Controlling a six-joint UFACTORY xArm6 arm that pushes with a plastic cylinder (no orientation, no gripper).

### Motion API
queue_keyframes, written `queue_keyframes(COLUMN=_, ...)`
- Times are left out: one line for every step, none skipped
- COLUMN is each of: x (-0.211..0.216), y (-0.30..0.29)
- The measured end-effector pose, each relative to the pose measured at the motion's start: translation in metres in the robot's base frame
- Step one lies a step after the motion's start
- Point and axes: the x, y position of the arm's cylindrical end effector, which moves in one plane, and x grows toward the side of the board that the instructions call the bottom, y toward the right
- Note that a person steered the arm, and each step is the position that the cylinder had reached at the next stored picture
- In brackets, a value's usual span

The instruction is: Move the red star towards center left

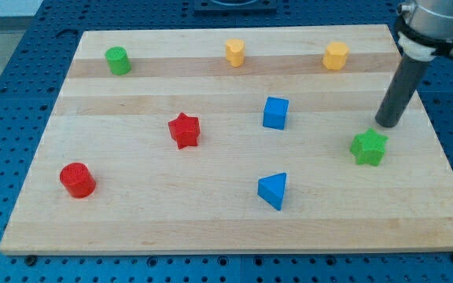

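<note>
The red star (184, 130) lies on the wooden board (132, 212), left of the middle. My tip (387, 125) is far off at the view's right, just above and to the right of the green star (368, 147). The blue cube (275, 112) lies between my tip and the red star. The tip touches no block.
A red cylinder (77, 180) sits at the lower left. A green cylinder (117, 60) is at the top left. Two yellow blocks (235, 53) (336, 56) lie along the top. A blue triangle (273, 190) sits at the bottom centre.
</note>
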Motion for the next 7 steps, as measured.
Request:
queue_keyframes(x=0.028, y=-0.064)
queue_keyframes(x=0.035, y=-0.143)
queue_keyframes(x=0.033, y=-0.187)
queue_keyframes(x=0.033, y=-0.211)
queue_keyframes(x=0.033, y=-0.213)
queue_keyframes(x=0.033, y=-0.229)
queue_keyframes(x=0.028, y=-0.265)
